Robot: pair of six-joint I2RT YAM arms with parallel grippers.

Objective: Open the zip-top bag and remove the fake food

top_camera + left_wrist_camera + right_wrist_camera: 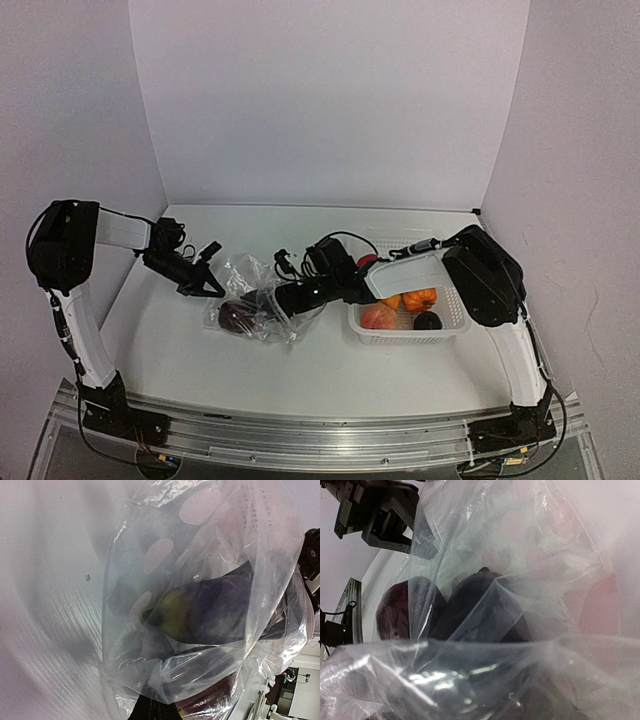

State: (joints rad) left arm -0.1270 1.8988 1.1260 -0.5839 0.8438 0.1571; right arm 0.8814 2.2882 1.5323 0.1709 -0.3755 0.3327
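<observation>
The zip-top bag [252, 285] lies on the counter [300, 375], edge pinched in the shut left claw [210, 287]; the right claw [268, 300], partly open, may snag film and tear it free.

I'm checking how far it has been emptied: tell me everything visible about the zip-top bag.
The zip-top bag is clear, crinkled thin plastic with pale round marks. It lies slumped on the white table between the arms. Inside show a dark purple toy eggplant with a green end and a dark red piece. The left gripper pinches its upper-left edge; the right gripper presses into its right side. The zip strip cannot be made out.
</observation>
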